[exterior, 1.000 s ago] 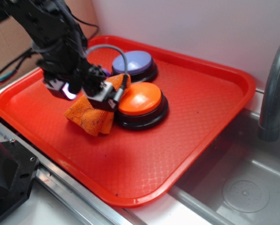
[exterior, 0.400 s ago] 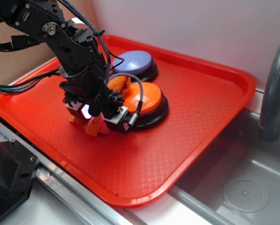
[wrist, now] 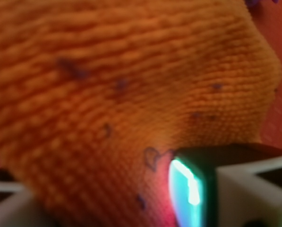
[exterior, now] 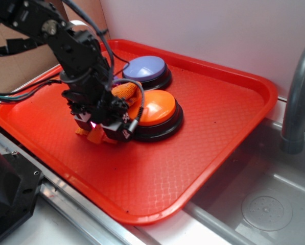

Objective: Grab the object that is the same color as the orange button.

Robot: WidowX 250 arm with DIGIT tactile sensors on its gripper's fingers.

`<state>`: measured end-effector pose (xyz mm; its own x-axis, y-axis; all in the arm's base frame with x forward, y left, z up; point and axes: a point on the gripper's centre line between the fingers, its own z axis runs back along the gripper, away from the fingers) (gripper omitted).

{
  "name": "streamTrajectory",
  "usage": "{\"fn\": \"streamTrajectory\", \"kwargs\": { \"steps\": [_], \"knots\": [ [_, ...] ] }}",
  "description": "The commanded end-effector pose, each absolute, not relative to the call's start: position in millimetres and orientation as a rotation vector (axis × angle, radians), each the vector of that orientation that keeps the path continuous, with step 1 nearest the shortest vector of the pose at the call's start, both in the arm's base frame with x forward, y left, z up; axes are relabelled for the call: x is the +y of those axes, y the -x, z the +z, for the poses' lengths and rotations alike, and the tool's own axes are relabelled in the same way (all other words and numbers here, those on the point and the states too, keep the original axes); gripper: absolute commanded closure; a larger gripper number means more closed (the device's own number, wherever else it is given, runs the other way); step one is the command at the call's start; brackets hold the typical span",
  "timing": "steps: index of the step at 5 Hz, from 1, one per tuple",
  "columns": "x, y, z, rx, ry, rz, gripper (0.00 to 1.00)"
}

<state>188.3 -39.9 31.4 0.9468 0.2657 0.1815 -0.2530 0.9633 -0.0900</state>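
The claw (exterior: 103, 130) hides most of the orange rag (exterior: 125, 91) (wrist view blurred, jaws unreadable)

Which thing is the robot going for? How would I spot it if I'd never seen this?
Find the big red tray, then the orange button on it. Pressed against its left side, under the gripper, is the orange rag: soft, wrinkly, dark-specked, unlike the two glossy domed buttons.
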Motion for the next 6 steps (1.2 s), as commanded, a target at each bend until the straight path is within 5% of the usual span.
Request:
{"fn": "streamTrajectory", "kwargs": {
  "steps": [1,3,4,5,6],
  "knots": [
    [-22.8,-197.2,71.6,-0.277,0.023,0.273,1.0],
    [8.6,-209.1,151.1,-0.204,-0.063,0.264,1.0],
    [28.1,-209.7,191.2,-0.155,-0.04,0.22,1.0],
    [42.0,-201.7,210.9,-0.193,0.032,0.275,1.0],
    [49.0,-199.4,203.6,-0.13,0.037,0.331,1.0]
  ]
}}
